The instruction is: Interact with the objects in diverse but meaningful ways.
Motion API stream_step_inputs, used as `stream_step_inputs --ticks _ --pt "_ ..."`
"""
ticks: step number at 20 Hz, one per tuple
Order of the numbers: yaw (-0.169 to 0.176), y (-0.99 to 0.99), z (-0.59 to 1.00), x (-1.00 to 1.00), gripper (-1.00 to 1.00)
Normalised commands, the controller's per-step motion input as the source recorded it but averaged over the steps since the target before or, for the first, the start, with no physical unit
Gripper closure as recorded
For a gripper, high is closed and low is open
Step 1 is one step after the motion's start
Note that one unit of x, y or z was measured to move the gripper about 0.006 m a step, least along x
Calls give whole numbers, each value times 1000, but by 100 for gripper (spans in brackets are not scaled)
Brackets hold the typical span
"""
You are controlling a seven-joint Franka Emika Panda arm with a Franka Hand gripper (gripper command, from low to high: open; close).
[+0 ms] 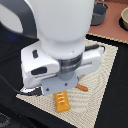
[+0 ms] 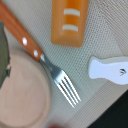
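Orange-brown, the bread loaf [image 1: 61,100] lies on the woven beige mat [image 1: 102,70] just below my wrist in the exterior view, its pale slashes showing; the wrist view finds the loaf [image 2: 70,21] close beside a wooden-handled fork [image 2: 47,64], whose tines point away from it; a white fish [image 2: 109,69] rests near the mat's edge, apart from the fork; a round tan plate [image 2: 22,95] sits under the fork's handle; my own fingers are hidden behind my bulk, so I cannot tell their spread.
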Motion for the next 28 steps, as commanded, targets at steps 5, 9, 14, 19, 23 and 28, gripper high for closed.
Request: stream_step_inputs --ticks 5,9,14,19,23,28 --pt "158 109 -215 -835 -100" --pt "126 39 -326 -908 -100" --pt "113 7 -382 -926 -100" --pt "87 0 -442 -964 -100" --pt "78 -26 -313 -886 -100" --pt "64 -130 -248 -610 -100"
